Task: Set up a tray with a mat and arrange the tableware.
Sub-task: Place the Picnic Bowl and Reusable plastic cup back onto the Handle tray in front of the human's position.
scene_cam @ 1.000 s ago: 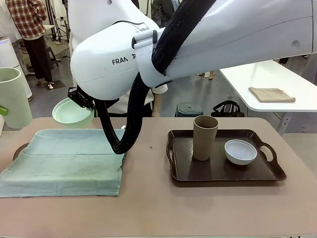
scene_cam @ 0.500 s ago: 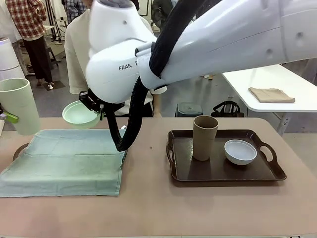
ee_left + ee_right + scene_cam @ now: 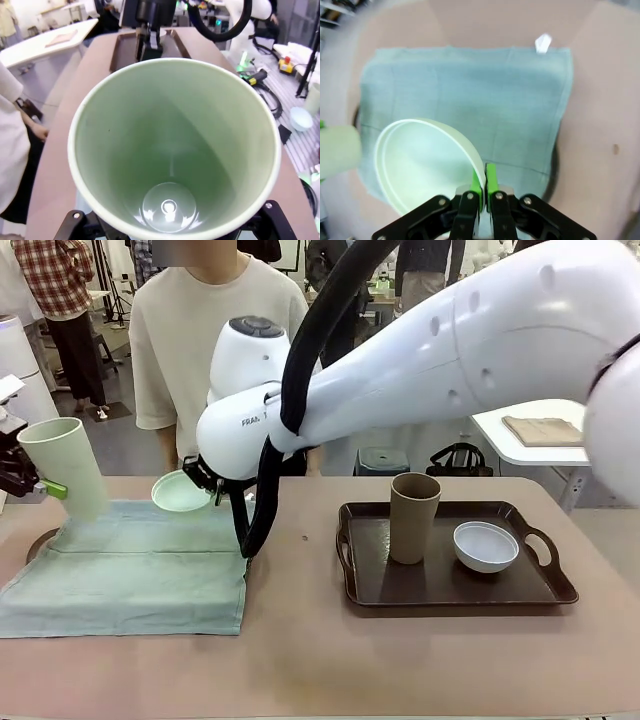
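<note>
My left gripper (image 3: 48,486) holds the tall mint-green tumbler (image 3: 62,466), which tilts over the far left corner of the green mat (image 3: 130,565). The left wrist view looks straight into the tumbler (image 3: 170,150). My right gripper (image 3: 482,182), reaching across from the right, is shut on the rim of the small green bowl (image 3: 422,162). That bowl (image 3: 180,491) hangs above the mat's far edge. The mat (image 3: 470,95) covers a dark tray (image 3: 36,544). A brown tumbler (image 3: 413,517) and a pale bowl (image 3: 486,545) stand on a second brown tray (image 3: 450,595) at the right.
A person in a cream shirt (image 3: 215,330) stands at the far side behind the mat. The big white right arm (image 3: 450,350) spans the upper picture above the right tray. Bare tabletop (image 3: 300,660) runs along the near edge.
My right gripper has carried the green bowl rightwards and lower, over the mat's far edge. My left gripper has brought the tumbler in from the left and lower.
</note>
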